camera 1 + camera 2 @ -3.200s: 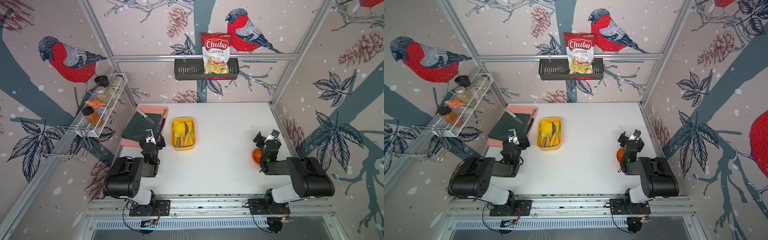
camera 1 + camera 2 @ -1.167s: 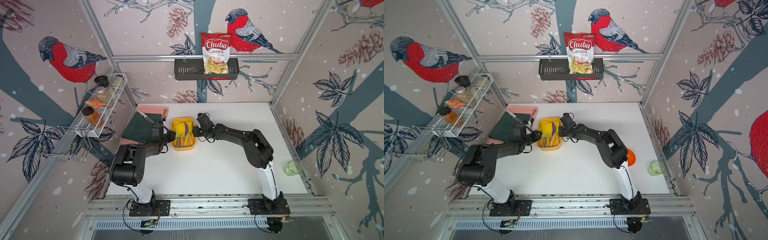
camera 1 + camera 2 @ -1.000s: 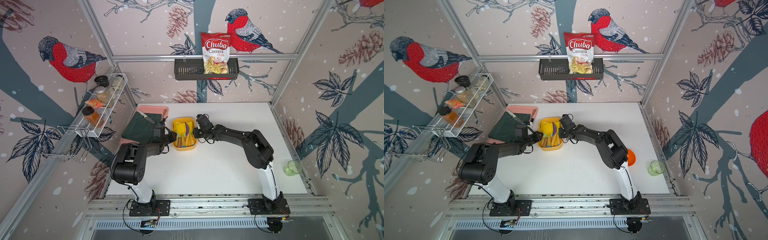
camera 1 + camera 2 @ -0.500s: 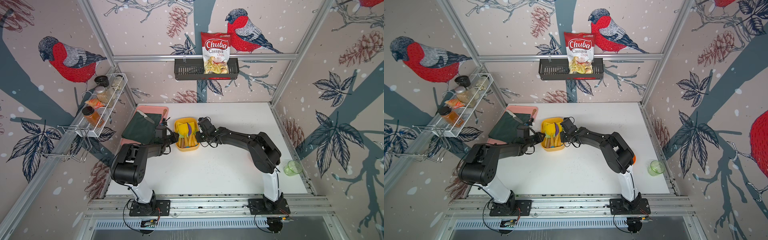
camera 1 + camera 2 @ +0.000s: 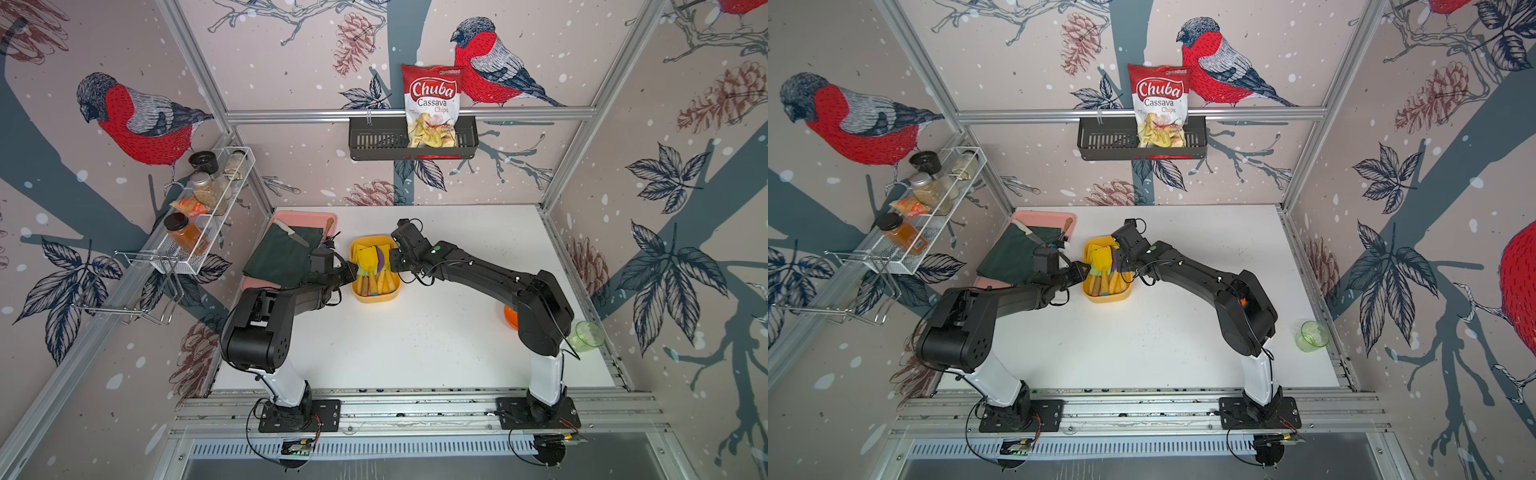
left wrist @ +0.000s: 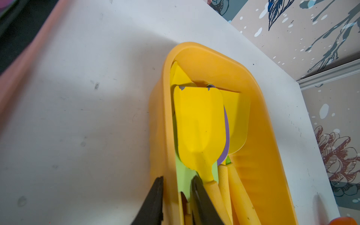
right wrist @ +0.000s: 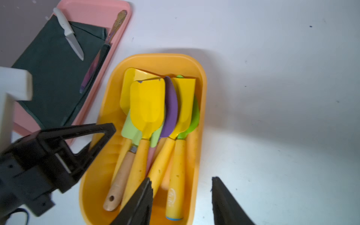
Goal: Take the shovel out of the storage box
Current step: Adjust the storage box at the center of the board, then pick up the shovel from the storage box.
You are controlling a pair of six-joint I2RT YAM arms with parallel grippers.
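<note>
The yellow-orange storage box lies on the white table left of centre. It holds several yellow-bladed shovels and spatulas; the topmost shovel has a yellow handle. My left gripper is part open around the box's left wall, one finger outside and one inside. My right gripper hangs open over the box's right side. One of its fingers is above the handles and the other is above the table, and it holds nothing.
A pink tray with a dark cloth and a knife lies just left of the box. An orange bowl sits behind my right arm's elbow, and a green cup stands at the table's right edge. A wire rack juts from the left wall.
The box has slid slightly to the right with my left gripper on its wall. My right gripper's jaws have closed partway over the box's right side.
</note>
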